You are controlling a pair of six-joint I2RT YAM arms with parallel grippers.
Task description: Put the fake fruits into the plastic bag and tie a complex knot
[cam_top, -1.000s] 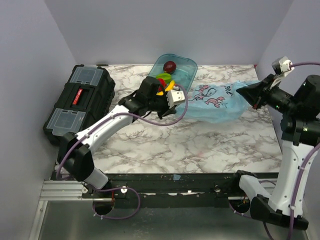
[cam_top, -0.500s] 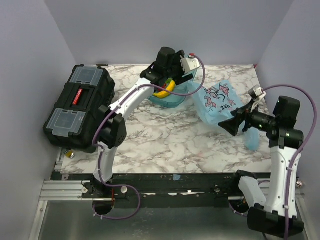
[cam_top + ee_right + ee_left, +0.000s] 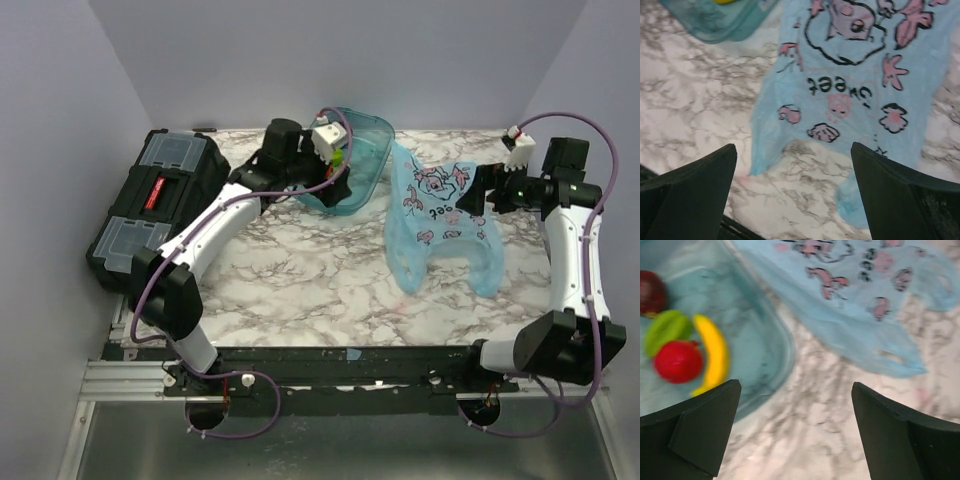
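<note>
The light-blue plastic bag (image 3: 440, 215) with pink cartoon print lies flat on the marble table, its two handle tails pointing toward the front edge; no knot is in view. The fake fruits lie in the teal tray (image 3: 767, 347): a banana (image 3: 712, 352), a red one (image 3: 677, 361), a green piece (image 3: 666, 331) and a maroon one (image 3: 650, 292). My left gripper (image 3: 795, 390) hangs open over the tray's near rim, holding nothing. At the bag's right edge my right gripper (image 3: 793, 150) is open above the bag (image 3: 855, 75) and touches nothing.
A black toolbox (image 3: 150, 210) stands at the table's left edge. The teal tray (image 3: 365, 150) sits at the back centre, partly under my left gripper (image 3: 333, 172). My right gripper (image 3: 480, 192) is near the right wall. Bare marble lies in front of the bag.
Both grippers have opened and the bag has dropped, now lying spread flat. The left arm drew back over the tray's left side. The right arm came down to the bag's right edge.
</note>
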